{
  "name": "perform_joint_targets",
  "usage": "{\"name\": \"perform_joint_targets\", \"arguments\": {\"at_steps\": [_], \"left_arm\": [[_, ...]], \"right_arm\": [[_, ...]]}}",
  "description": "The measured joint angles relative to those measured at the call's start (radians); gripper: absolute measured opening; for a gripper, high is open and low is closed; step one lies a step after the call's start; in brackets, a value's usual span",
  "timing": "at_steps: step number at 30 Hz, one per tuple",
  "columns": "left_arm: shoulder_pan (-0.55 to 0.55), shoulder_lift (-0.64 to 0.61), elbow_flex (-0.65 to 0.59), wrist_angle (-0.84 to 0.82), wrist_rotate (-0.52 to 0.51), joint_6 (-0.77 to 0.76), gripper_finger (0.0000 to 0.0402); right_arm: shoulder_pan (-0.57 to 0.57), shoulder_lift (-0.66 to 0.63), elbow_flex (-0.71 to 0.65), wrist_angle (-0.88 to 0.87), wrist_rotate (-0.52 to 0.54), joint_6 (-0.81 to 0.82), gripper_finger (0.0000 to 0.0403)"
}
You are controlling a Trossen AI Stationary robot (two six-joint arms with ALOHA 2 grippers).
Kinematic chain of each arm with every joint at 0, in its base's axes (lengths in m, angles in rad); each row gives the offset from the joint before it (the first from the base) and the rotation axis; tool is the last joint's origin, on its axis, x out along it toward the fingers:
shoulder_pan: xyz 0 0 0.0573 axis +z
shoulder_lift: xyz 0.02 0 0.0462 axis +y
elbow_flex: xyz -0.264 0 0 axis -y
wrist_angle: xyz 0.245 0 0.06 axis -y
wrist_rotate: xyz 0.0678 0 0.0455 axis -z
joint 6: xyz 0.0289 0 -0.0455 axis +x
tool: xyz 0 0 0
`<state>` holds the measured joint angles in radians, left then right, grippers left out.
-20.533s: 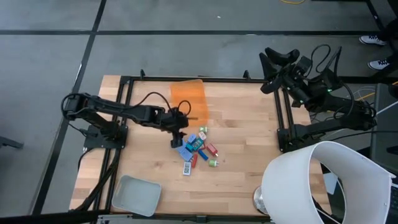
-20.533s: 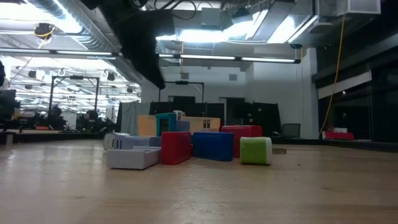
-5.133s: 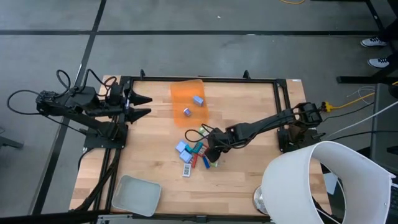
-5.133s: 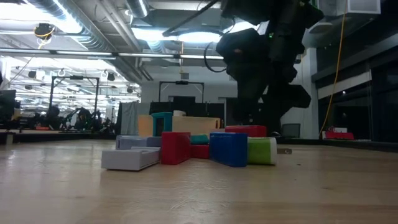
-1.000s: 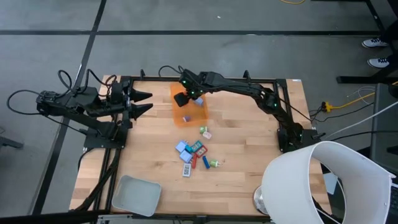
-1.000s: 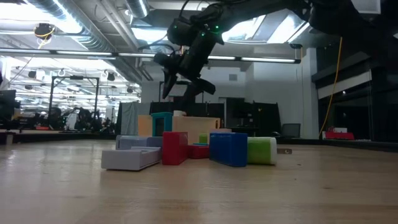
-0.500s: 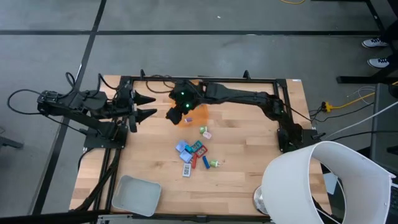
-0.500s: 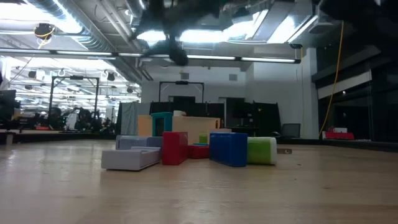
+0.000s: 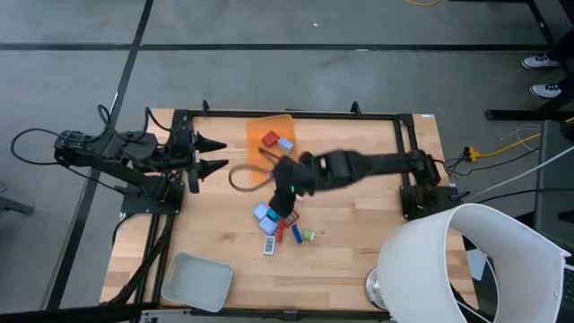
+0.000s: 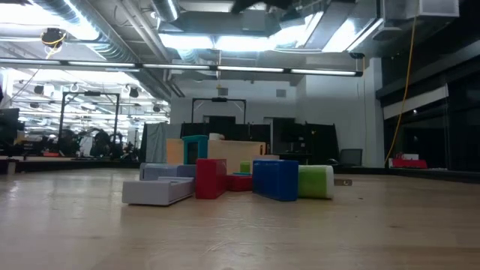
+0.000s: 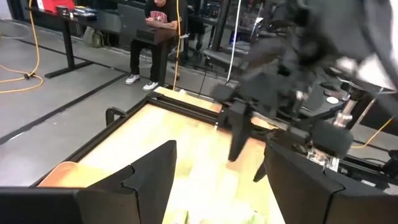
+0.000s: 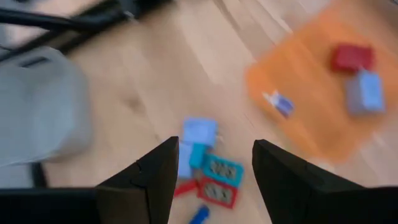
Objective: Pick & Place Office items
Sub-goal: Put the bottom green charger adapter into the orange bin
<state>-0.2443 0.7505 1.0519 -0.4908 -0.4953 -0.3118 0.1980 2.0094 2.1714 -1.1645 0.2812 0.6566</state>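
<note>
Three items lie in the orange bin; the rest sit heaped mid-table. Right gripper hangs over that heap, jaws apart and empty, so the step in hand looks like reaching for another pick. Next it must drop onto one piece; tight neighbours crowd it. Left gripper waits at the table's left edge, open, empty. Grey tray sits near the front corner.

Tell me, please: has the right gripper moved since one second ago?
Yes. The right gripper has left the orange bin and come toward the table's near edge, above the pile of office items.
</note>
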Motion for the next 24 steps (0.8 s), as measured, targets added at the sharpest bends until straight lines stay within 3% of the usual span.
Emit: {"name": "perform_joint_targets", "arguments": {"at_steps": [4, 10, 17, 24], "left_arm": [[0.001, 0.019, 0.000, 0.001, 0.020, -0.007, 0.0237], [0.000, 0.051, 0.000, 0.000, 0.073, -0.026, 0.0237], [0.000, 0.081, 0.000, 0.000, 0.103, -0.043, 0.0237], [0.000, 0.088, 0.000, 0.001, 0.105, -0.066, 0.0237]], "right_arm": [[0.102, 0.000, -0.108, -0.010, 0.124, 0.209, 0.0203], [0.191, 0.000, -0.304, 0.005, 0.127, 0.429, 0.0203], [0.253, -0.009, -0.456, 0.182, 0.114, 0.451, 0.0189], [0.292, -0.004, -0.471, 0.242, 0.028, 0.547, 0.0169]]}}
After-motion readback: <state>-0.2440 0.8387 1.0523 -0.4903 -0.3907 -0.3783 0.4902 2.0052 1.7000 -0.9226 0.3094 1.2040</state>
